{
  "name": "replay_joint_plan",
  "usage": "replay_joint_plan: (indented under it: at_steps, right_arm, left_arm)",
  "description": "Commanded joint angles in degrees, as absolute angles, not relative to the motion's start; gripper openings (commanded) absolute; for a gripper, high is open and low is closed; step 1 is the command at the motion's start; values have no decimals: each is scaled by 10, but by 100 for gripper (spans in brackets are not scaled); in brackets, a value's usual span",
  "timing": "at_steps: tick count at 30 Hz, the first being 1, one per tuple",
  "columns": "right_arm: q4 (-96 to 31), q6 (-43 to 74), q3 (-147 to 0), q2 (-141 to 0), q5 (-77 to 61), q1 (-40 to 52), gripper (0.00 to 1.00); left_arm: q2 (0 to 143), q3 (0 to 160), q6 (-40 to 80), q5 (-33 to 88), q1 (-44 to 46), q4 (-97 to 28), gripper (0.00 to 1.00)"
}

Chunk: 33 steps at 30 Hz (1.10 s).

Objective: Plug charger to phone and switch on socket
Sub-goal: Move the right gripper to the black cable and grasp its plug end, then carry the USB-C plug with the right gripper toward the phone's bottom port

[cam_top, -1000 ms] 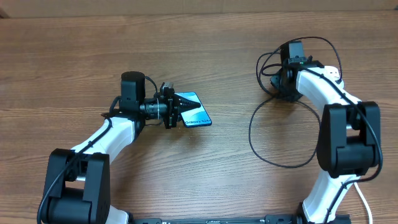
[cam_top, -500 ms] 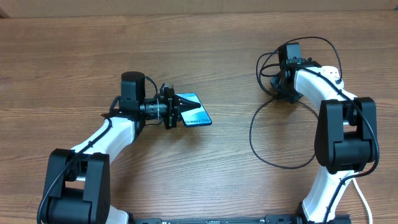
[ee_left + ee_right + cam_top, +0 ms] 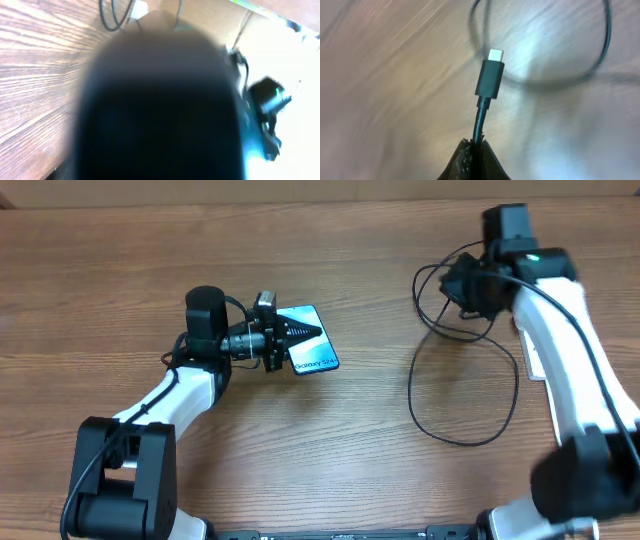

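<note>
My left gripper (image 3: 298, 337) is shut on the near end of the phone (image 3: 318, 360), which has a blue screen and is held tilted above the table. In the left wrist view the phone (image 3: 160, 110) is a dark blur filling the middle of the frame. My right gripper (image 3: 466, 286) is raised and shut on the charger (image 3: 455, 395), a thin black cable looping on the table. In the right wrist view the fingers (image 3: 465, 160) pinch the cable just behind its connector tip (image 3: 490, 75). The socket (image 3: 528, 358) is a white strip mostly hidden under my right arm.
The wooden table (image 3: 120, 260) runs to a far edge at the top of the overhead view. The cable's other loops (image 3: 432, 285) lie left of my right gripper. My right arm shows in the left wrist view (image 3: 267, 100).
My right gripper has risen and moved toward the far side with the cable end, pulling the loop along. My left gripper has lifted and tilted the phone slightly.
</note>
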<state>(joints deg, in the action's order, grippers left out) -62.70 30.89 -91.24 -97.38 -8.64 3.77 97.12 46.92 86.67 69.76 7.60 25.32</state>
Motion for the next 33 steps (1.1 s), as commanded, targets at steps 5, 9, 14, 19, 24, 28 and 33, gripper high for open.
replay_joint_plan:
  at_steps: [5, 9, 14, 19, 24, 28, 33]
  right_arm:
    - [-784, 103, -919, -830, -237, 73, 4]
    - [-844, 81, -914, -758, -245, 137, 4]
    - [-803, 114, -850, -662, -245, 241, 4]
    - [-662, 202, -716, -594, -238, 341, 4]
    - [-522, 257, -612, -601, -163, 407, 4]
    - [-456, 277, -596, -641, -154, 422, 4]
    - [-385, 320, -596, -696, -151, 422, 4]
  left_arm:
    - [1080, 579, 864, 833, 68, 317, 4]
    - [1126, 634, 868, 868, 69, 320, 4]
    - [1131, 650, 876, 867, 69, 338, 4]
    - [1131, 651, 879, 871, 71, 363, 4]
    - [1131, 651, 890, 871, 77, 365, 4]
    - [1131, 651, 890, 871, 83, 372, 4]
    - [1131, 651, 889, 859, 87, 372, 4]
